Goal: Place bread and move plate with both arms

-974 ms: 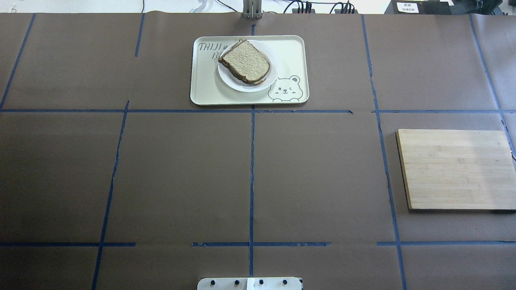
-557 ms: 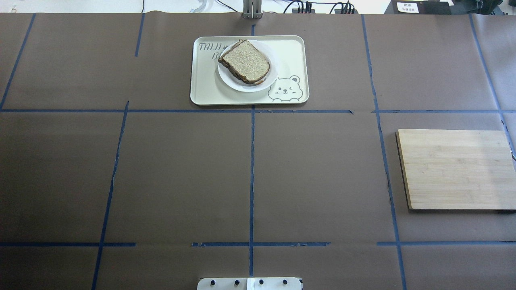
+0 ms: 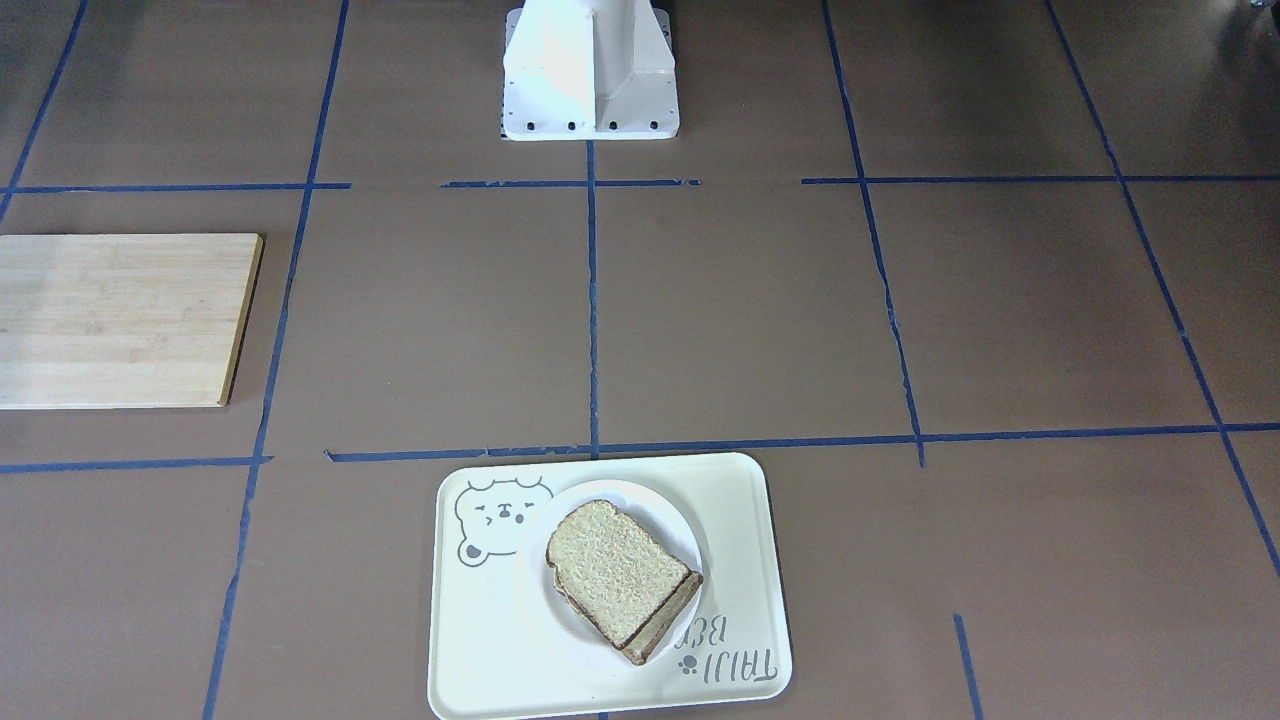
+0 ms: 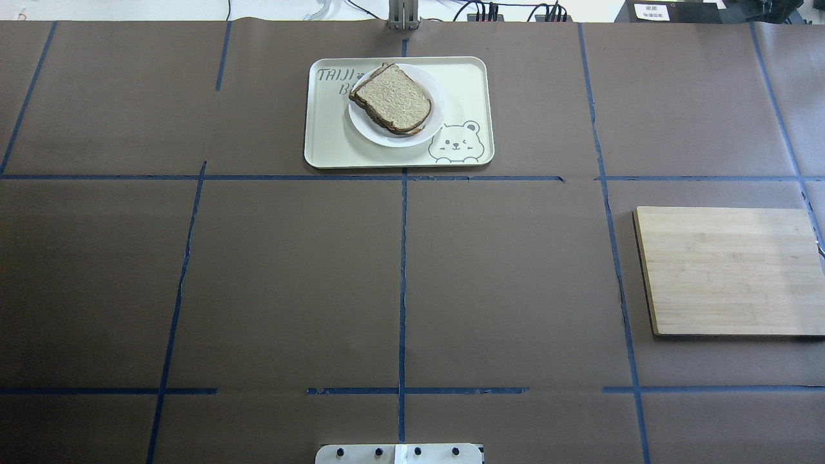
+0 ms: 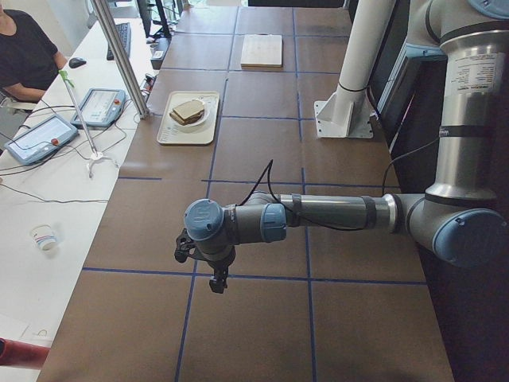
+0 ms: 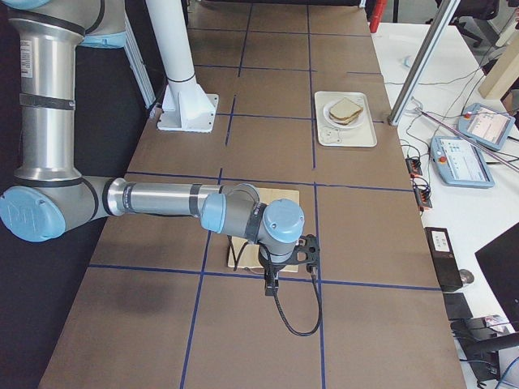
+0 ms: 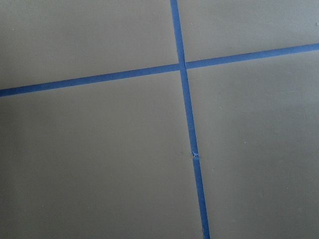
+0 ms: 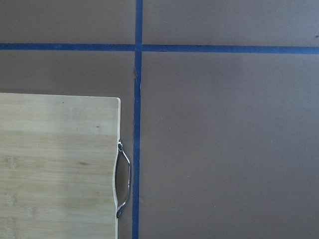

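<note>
The bread [image 4: 392,96] [image 3: 615,565] lies on top of another slice on the plate [image 4: 372,133] [image 3: 640,498]. The plate stands on a cream tray [image 4: 322,129] [image 3: 480,640] with a bear drawing, at the table's far middle. Both arms hang far from it, outside the overhead and front views. My left gripper [image 5: 217,280] hovers over bare table at the robot's left end. My right gripper [image 6: 270,282] hovers by the edge of a wooden board. Both are open.
A bamboo cutting board [image 4: 728,270] [image 3: 120,320] [image 8: 55,164] with a metal handle [image 8: 123,179] lies at the robot's right. The robot's white base [image 3: 590,70] stands at the near edge. Blue tape lines [image 7: 184,99] grid the brown table. A person [image 5: 24,56] sits at a side desk.
</note>
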Motion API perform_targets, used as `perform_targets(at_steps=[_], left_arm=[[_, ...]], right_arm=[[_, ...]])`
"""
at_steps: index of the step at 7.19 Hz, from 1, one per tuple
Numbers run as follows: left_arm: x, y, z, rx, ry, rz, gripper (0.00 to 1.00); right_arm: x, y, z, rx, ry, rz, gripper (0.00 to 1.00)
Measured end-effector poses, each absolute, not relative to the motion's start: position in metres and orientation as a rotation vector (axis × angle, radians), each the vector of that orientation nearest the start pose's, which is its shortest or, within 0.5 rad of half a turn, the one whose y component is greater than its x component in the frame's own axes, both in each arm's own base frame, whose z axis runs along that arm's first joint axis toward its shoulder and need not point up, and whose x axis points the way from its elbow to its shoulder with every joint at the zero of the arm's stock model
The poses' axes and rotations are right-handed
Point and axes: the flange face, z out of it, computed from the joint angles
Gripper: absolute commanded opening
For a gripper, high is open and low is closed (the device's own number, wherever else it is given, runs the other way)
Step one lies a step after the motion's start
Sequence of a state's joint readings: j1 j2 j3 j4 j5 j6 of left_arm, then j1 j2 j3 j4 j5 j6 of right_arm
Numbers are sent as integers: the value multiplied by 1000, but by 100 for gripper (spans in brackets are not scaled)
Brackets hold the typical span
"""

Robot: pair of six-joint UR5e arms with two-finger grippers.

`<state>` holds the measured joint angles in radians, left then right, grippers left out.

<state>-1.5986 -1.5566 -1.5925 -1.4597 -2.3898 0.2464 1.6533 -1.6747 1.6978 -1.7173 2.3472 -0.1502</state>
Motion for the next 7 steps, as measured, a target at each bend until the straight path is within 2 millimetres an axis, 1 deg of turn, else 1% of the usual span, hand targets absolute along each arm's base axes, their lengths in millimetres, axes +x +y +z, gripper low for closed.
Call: perform_targets(at_steps=[3,7], left_arm=[[-73,-476,660,19,829,161,100],[-73,-476,660,18,829,161,100]], right_arm=[[98,-432,658,-10,-794,38,99],[97,-432,657,-8,-803,46,99]])
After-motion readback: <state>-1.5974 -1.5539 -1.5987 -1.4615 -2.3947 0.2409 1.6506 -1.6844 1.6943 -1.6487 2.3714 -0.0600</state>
